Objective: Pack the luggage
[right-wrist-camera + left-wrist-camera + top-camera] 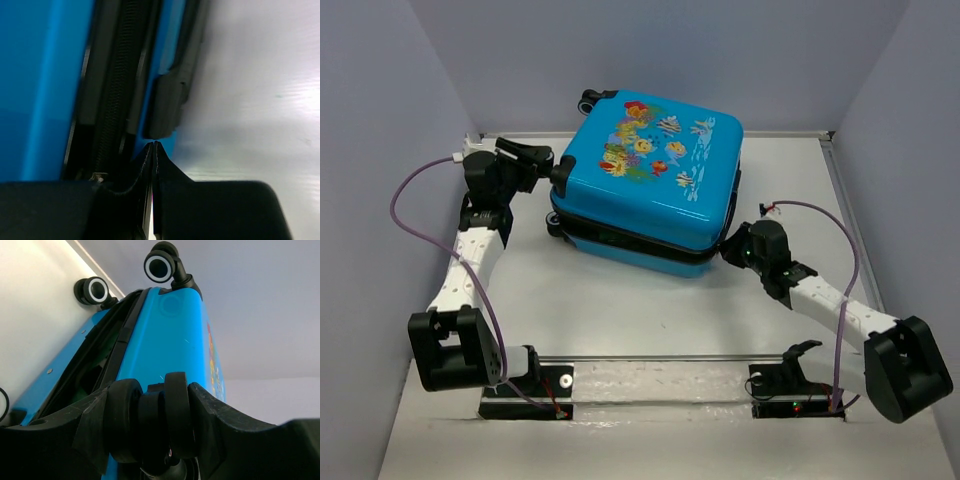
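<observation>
Top: luggage (650,160) lies flat on table (620,320), lid slightly ajar; L gripper (544,157) at its left corner, R gripper (728,245) at its right side. L wrist: jaws clamped on a black wheel (150,425). R wrist: tips pressed together, right by the zipper seam (117,90).

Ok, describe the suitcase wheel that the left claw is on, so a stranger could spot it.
Find the bright-blue fish-print luggage on the table. On the end facing the left arm, black wheels stick out. Yours is the wheel clamped in the left claw; the other wheels stand free.
</observation>
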`<state>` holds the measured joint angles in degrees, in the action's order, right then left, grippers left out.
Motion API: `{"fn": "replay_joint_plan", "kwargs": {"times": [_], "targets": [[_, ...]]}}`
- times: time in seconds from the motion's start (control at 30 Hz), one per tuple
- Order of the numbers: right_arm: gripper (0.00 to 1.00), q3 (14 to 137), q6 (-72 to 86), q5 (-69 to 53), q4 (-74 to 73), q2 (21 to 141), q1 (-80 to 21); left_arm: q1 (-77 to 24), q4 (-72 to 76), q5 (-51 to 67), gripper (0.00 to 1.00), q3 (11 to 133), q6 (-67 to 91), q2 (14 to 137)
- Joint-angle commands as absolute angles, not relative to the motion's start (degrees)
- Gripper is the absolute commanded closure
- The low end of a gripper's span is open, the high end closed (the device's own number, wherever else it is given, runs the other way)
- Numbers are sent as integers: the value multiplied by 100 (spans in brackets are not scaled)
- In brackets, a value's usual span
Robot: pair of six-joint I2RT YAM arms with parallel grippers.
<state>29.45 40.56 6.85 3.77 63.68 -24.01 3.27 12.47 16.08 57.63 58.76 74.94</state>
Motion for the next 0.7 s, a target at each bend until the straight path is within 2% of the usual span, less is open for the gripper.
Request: {"fn": "replay_joint_plan", "kwargs": {"times": [0.0, 0.2, 0.5, 0.67], "targets": [[93, 2874, 4087, -384, 2158, 6837, -2391, 26, 2118, 2355, 94, 5669, 5932, 6935], [93, 2909, 4140, -852, 2593, 7172, -2391, 26, 2162, 2347, 94, 5317, 5880, 6812], [93, 2646, 3859, -677, 2058, 6689, -2391, 52, 2303, 2100, 94, 5150, 5590, 7285], [81, 2329, 3586, -563, 1407, 6101, -2391, 228, 2338, 2223, 94, 5510, 5581, 7690]]}}
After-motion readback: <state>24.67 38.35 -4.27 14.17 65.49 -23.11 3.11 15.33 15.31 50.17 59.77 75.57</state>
